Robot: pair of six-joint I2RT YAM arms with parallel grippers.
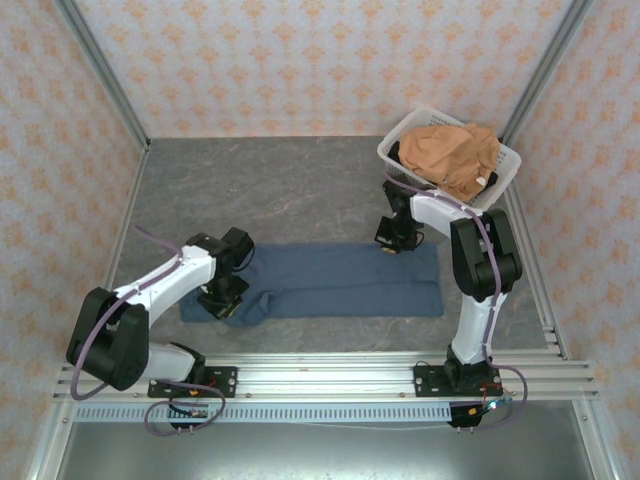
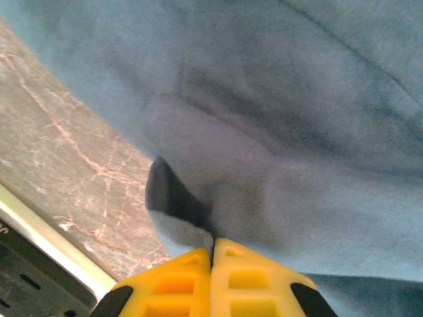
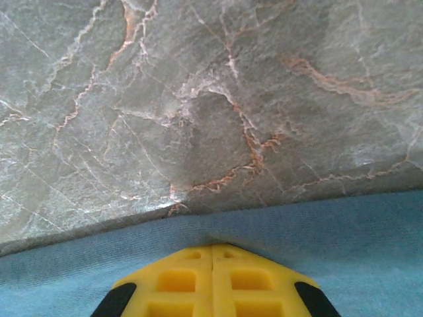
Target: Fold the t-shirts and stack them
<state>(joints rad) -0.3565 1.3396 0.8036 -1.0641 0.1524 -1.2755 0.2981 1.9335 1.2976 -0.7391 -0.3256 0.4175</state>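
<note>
On the table [image 1: 300, 190] a basket [image 1: 508, 166] holds the orange-tan shirt [image 1: 450, 155]; left fingers [image 2: 178, 284] and right fingers [image 3: 178, 281] pinch the blue shirt [image 1: 340, 280]

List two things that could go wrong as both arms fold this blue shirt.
1. The left gripper pinches only a small bunched fold of the blue t-shirt; it may lift one layer and undo the strip.
2. The right gripper holds just the far edge, so the cloth could slip out.
</note>
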